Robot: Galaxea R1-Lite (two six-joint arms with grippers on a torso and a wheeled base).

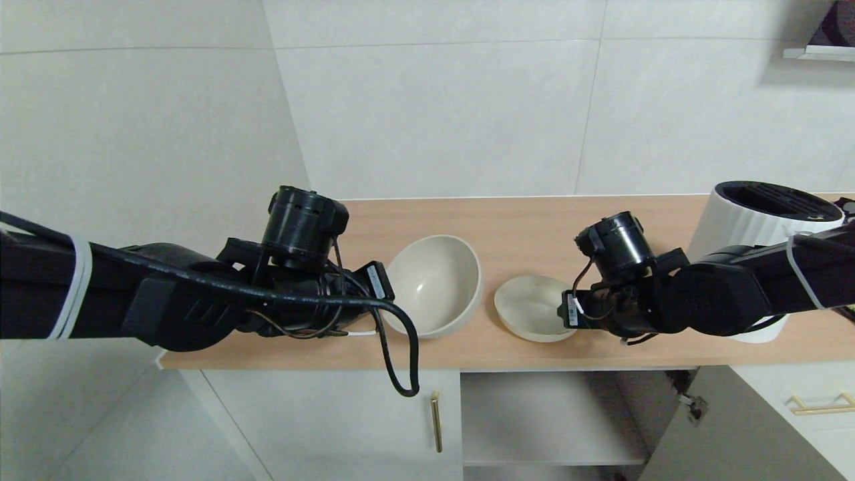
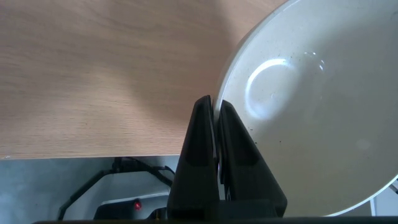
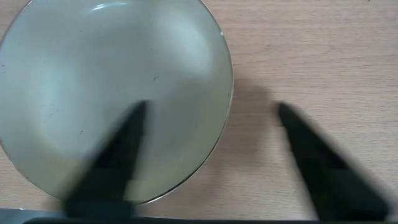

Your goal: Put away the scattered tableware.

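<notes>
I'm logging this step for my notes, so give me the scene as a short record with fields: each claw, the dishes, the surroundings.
left claw: shut on the rim of the large glossy cream round bowl, which is tilted
right claw: open, one finger over the small shallow cream round dish, the other outside its rim
surface: light wooden countertop; bowl and dish side by side, apart
also there: white ribbed cylindrical container by the right arm
below: cupboard compartment with its door open
</notes>
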